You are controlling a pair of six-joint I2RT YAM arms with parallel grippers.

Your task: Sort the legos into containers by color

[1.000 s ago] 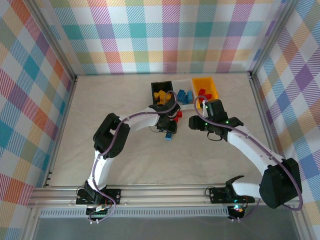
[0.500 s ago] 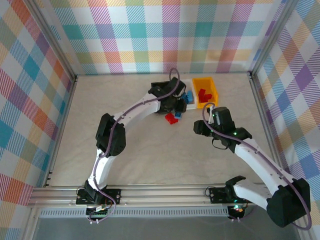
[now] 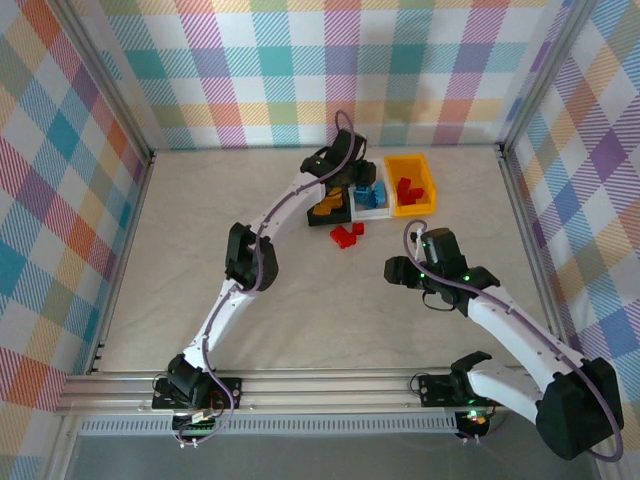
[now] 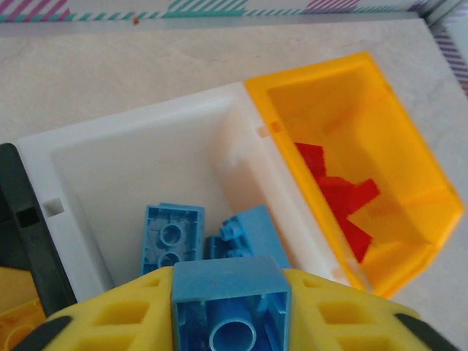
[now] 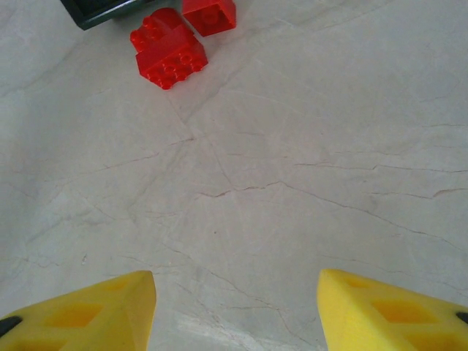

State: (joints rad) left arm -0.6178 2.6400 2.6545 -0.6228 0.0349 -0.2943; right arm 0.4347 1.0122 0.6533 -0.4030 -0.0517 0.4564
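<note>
Left claw [image 4: 231,281] is over the white bin [image 4: 131,157], jaws clamped on a blue brick [image 4: 231,311], stud side facing away. Below it two more blue bricks [image 4: 172,238] lie loose in that bin, one flat with its hollow underside up, the other tilted against it. The yellow bin [image 4: 322,84] stands touching the white one on its right, and its red pieces [image 4: 338,199] are heaped towards the near end. The black bin [image 4: 20,234] touches the white bin's other side, yellow bricks [image 3: 325,208] inside; from above, the left arm [image 3: 300,190] crosses part of it. Out on the table [image 5: 292,168], two red bricks [image 5: 167,55] sit side by side just in front of the black bin's corner. Right claw [image 5: 235,274] hangs low with its jaws apart and nothing between them, just bare table from there to the red pair.
</note>
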